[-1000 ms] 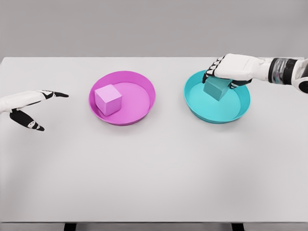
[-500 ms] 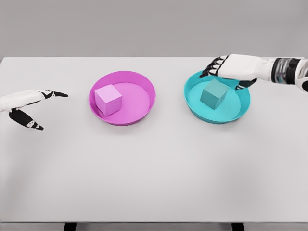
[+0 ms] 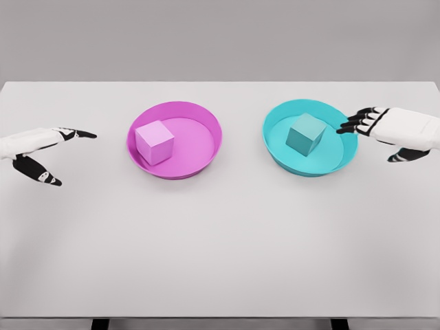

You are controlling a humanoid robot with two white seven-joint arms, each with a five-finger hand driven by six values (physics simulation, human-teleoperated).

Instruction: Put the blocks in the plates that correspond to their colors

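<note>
A pink block (image 3: 154, 141) is sitting inside the pink plate (image 3: 206, 151), toward its left side, and a teal block (image 3: 305, 134) is resting in the middle of the teal plate (image 3: 278, 155). Both plates are lying side by side on the white table (image 3: 220, 240), the pink one to the left. The right hand (image 3: 388, 128) is hovering just beside the teal plate's right rim, its fingers (image 3: 354, 122) released and stretched toward the plate, gripping nothing. The left hand (image 3: 38, 148) is hanging over the table's left edge, well apart from the pink plate, fingers spread and loose, holding nothing.
</note>
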